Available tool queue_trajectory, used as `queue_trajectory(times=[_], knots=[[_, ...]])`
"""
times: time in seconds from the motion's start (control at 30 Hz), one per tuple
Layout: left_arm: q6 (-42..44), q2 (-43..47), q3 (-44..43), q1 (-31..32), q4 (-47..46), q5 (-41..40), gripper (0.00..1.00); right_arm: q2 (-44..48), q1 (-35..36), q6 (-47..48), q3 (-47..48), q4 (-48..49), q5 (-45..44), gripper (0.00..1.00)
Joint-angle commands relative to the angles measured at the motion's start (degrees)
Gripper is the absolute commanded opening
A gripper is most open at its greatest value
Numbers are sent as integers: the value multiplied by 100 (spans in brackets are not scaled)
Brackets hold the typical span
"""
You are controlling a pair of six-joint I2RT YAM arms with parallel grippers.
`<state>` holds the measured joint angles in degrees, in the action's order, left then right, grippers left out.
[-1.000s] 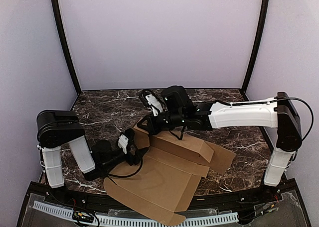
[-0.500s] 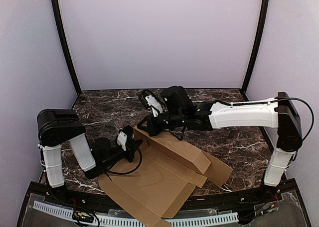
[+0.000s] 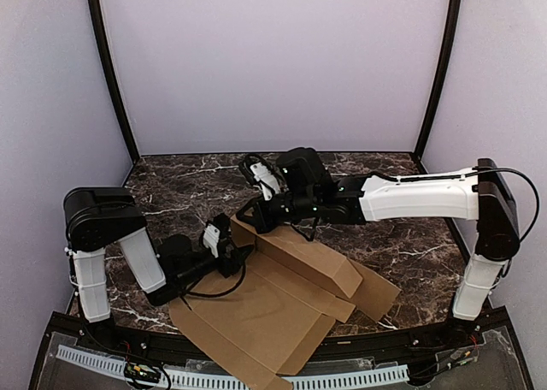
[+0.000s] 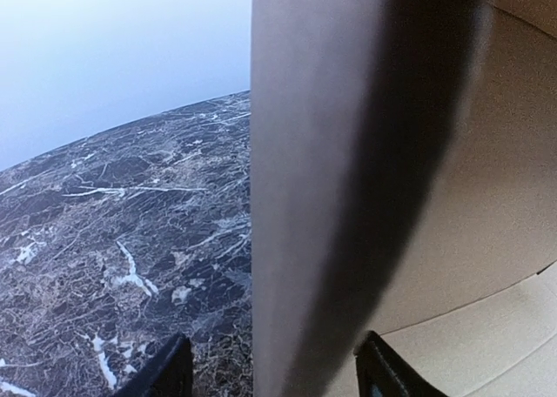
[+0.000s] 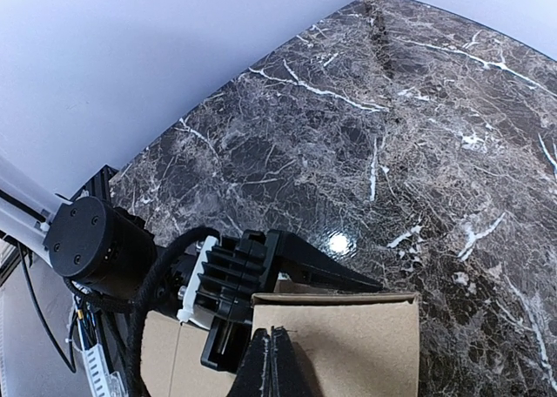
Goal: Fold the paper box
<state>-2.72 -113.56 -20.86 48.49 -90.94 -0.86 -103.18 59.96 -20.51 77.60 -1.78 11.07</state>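
Note:
The paper box (image 3: 273, 322) is a brown cardboard sheet lying flat at the near middle of the table, with one long wall (image 3: 316, 257) folded up along its far side. My left gripper (image 3: 238, 255) is at that wall's left end. In the left wrist view it (image 4: 274, 340) stands open, with an upright cardboard flap (image 4: 305, 197) between its fingers. My right gripper (image 3: 256, 221) reaches in from the right and is shut. In the right wrist view its tips (image 5: 271, 334) rest against a cardboard panel (image 5: 348, 345), and the left gripper's black finger (image 5: 331, 275) lies just behind the panel's top edge.
The dark marble table (image 3: 188, 185) is enclosed by lilac walls with black posts (image 3: 111, 73) at the back corners. A white perforated rail (image 3: 359, 375) runs along the near edge, and the sheet's front corner hangs over it. Both arm bases stand at the near corners.
The cardboard sheet has slid and turned a little to the left, its front corner moving left. My left gripper has barely moved, staying at the raised wall's end. The right arm has barely moved.

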Motion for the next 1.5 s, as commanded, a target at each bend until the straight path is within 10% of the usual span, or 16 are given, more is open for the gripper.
queue_trajectory(times=[0.0, 0.5, 0.7, 0.93, 1.47], knots=[[136, -84, -48, 3, 339, 42, 66, 47, 56, -48, -196, -437, -26, 0], [87, -231, -45, 0, 1070, -186, 72, 122, 54, -15, -289, -371, -26, 0], [89, -386, -399, 0, 1070, -73, 51, 216, 57, 1, -354, -370, -46, 0], [84, -479, -691, -2, 953, 68, 2, 291, 59, -5, -434, -375, -67, 0], [-14, -372, -322, 1, 437, -126, 1, 371, 59, 20, -461, -340, -285, 0]])
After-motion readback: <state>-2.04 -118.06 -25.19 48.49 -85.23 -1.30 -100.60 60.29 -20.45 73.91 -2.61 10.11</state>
